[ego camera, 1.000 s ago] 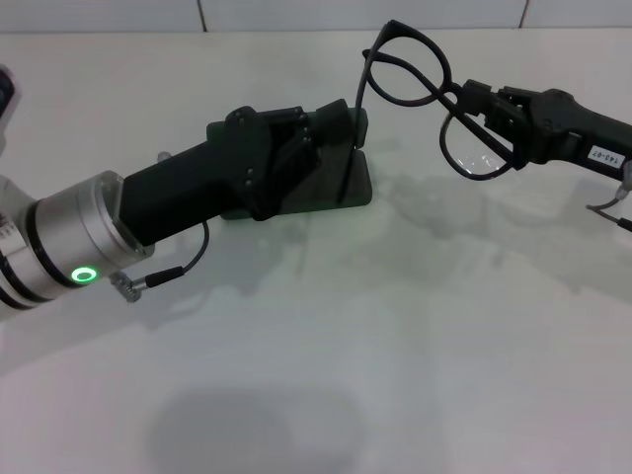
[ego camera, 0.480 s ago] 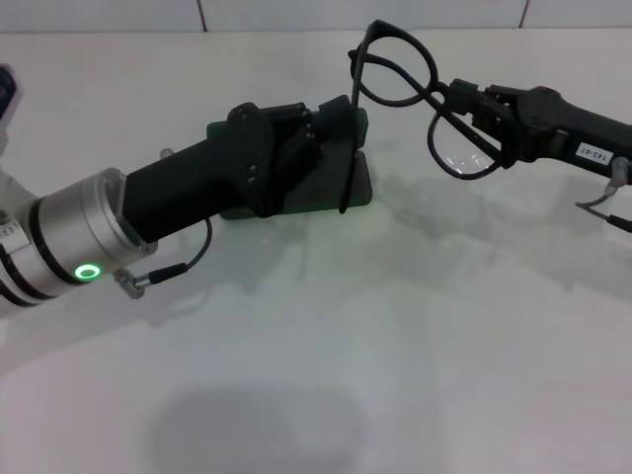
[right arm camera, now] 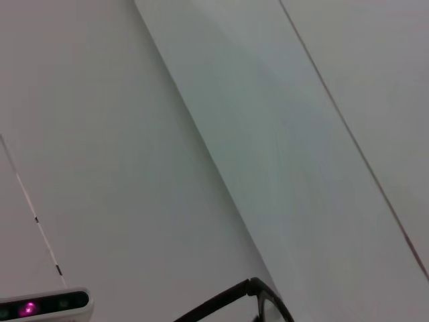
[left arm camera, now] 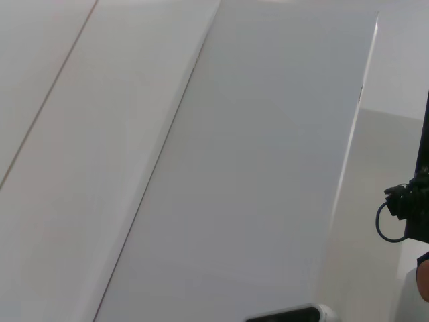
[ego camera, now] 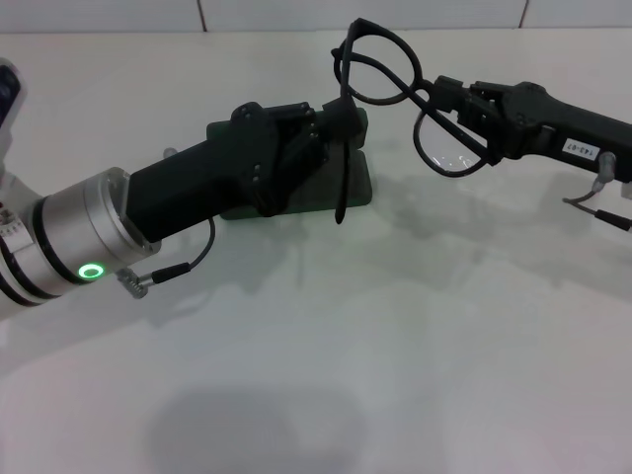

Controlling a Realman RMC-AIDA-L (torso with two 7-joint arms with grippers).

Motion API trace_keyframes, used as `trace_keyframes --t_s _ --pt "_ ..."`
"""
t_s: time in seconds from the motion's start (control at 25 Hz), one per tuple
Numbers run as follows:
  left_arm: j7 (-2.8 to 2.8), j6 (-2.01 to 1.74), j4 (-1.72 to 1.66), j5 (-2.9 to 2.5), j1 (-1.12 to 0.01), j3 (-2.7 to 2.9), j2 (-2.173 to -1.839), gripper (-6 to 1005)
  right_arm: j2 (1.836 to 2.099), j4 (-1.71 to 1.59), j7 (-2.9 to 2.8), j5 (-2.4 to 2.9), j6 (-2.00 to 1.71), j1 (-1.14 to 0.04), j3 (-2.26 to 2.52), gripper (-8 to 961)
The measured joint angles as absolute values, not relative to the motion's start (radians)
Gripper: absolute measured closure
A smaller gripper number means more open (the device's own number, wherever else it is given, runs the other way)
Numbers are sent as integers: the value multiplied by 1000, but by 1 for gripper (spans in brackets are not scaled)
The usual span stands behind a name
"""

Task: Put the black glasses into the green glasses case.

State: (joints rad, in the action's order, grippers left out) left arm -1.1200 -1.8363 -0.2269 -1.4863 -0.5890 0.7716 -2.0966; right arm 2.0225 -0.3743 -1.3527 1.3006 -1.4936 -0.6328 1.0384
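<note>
Black glasses (ego camera: 410, 94) up in the air in the head view, clamped at one lens rim by the right tool (ego camera: 456, 102), one temple arm pointing down over the green glasses case (ego camera: 351, 188). Case on the white worktop (ego camera: 395, 346), lid up, under the left tool (ego camera: 296, 148), which is closed on that temple arm. Left wrist view: mostly pale surfaces. Right wrist view: just a bit of black frame (right arm camera: 251, 295).
</note>
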Motion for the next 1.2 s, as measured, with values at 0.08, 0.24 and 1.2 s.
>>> trace_keyframes --t_s 0.08,0.24,1.2 --pt "-1120 -1836 -227 -1486 -589 772 -2097 962 2023 -374 -1355 1301 -1495 -636 1041 894" --pt "-1120 -1836 -227 -1486 -589 772 -2097 961 2023 -374 -1360 1296 -1497 -642 1050 893" --pt "-1124 -1838 -227 -1485 -601 772 -2097 957 2027 -364 -1379 1294 -1548 -657 1068 888"
